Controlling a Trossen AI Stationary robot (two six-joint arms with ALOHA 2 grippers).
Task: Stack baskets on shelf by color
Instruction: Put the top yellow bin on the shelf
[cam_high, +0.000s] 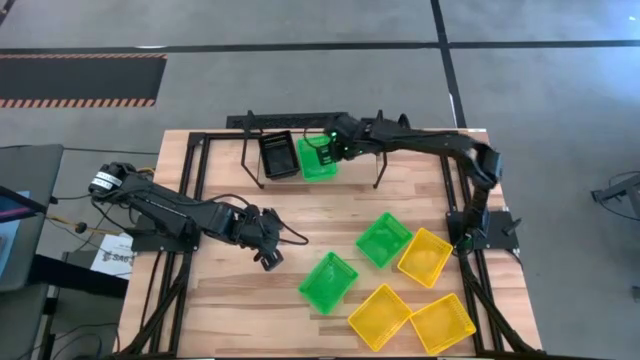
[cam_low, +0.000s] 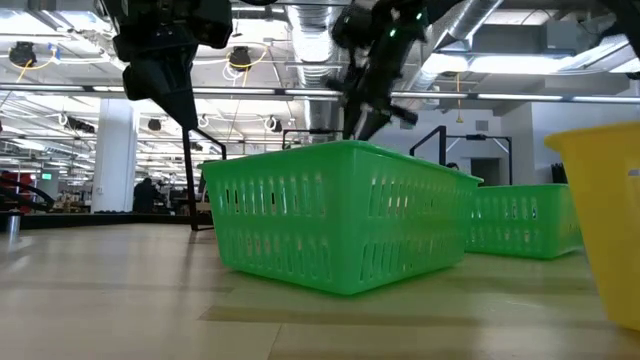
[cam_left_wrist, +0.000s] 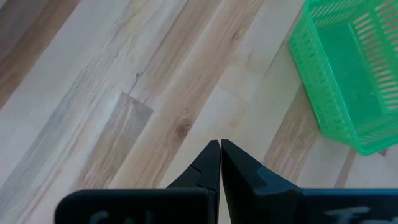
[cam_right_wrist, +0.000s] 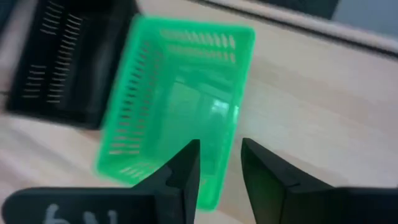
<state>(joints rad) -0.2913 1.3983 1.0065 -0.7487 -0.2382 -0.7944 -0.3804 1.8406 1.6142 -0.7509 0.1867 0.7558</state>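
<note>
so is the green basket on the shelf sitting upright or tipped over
Upright. The green basket rests on the shelf with its open top facing up, empty inside, beside the black basket. The open right gripper hovers above its rim.

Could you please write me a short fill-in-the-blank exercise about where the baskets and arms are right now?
1. On the shelf, a green basket sits beside a ____ basket.
2. On the table lie ____ yellow baskets.
3. The right end effector is over the ____ basket on the shelf.
4. The left end effector has its fingers ____.

Missing words: black; three; green; shut
</note>
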